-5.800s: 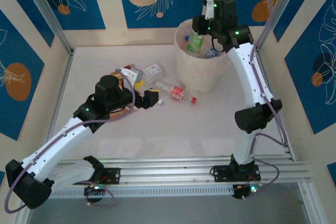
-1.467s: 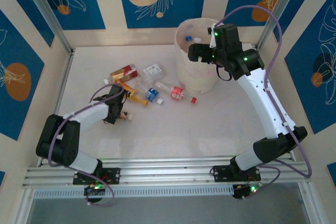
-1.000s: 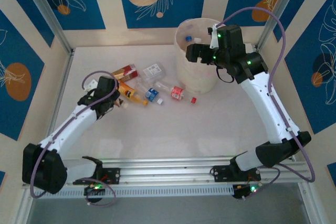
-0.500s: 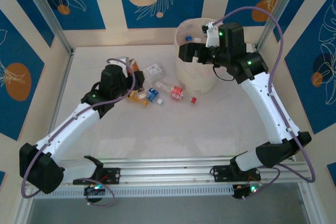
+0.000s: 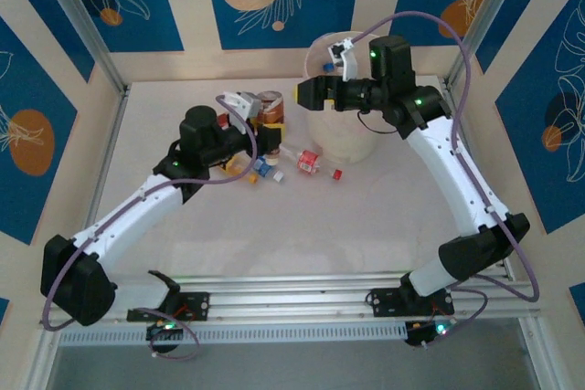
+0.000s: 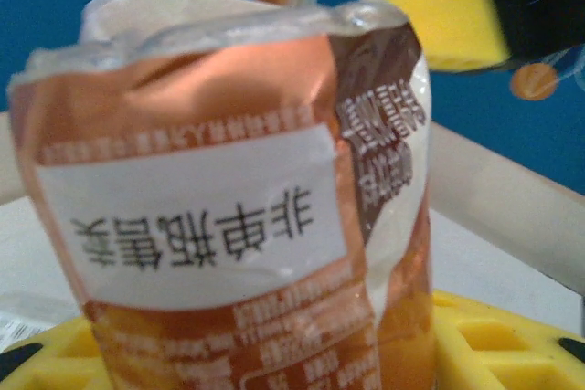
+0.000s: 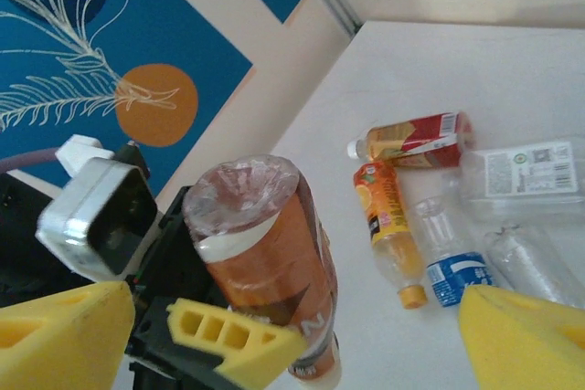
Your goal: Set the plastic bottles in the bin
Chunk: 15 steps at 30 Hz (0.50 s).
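My left gripper (image 5: 263, 132) is shut on an orange-brown labelled plastic bottle (image 5: 268, 107) and holds it upside down above the table. In the left wrist view this bottle (image 6: 228, 216) stands close up between my yellow fingers (image 6: 494, 344). My right gripper (image 5: 311, 93) is open, level with the held bottle (image 7: 265, 253) and just right of it, its pads (image 7: 521, 335) wide apart. The white bin (image 5: 345, 142) stands behind the right gripper. More plastic bottles lie on the table: red-labelled (image 7: 416, 139), orange (image 7: 388, 226), blue-labelled (image 7: 452, 267) and a clear one (image 7: 521, 171).
A small red-labelled bottle (image 5: 308, 162) with a red cap (image 5: 336, 173) lies in front of the bin. Blue patterned walls and metal posts enclose the table (image 5: 302, 226). The two grippers are close together above the bottle pile.
My left arm has lifted the orange-brown bottle from the table and carried it right, toward the bin. My right gripper has swung left from over the bin toward that bottle.
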{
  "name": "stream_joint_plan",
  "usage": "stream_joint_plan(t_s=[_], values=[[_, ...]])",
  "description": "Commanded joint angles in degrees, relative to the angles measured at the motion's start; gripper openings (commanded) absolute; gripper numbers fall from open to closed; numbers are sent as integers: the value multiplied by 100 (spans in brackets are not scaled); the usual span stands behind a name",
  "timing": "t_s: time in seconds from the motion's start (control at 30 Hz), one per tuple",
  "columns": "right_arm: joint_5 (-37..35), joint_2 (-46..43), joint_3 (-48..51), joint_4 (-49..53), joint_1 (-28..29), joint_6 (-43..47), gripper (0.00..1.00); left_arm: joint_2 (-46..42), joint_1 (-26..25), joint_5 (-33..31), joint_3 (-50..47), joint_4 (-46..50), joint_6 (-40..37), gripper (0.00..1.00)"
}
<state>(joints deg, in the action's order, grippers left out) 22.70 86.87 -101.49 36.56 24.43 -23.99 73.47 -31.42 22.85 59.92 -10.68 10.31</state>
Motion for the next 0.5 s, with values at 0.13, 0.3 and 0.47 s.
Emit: stream_joint_plan(t_s=[0.13,0.3,0.47], values=[[573,127,53,-220,405,386,88,247,-47,1153,476,-787,139,51],[478,210,16,-223,611,544,87,297,-48,1342,582,-839,243,50],[385,395,-136,-162,691,562,83,317,-57,1505,589,-858,278,50]])
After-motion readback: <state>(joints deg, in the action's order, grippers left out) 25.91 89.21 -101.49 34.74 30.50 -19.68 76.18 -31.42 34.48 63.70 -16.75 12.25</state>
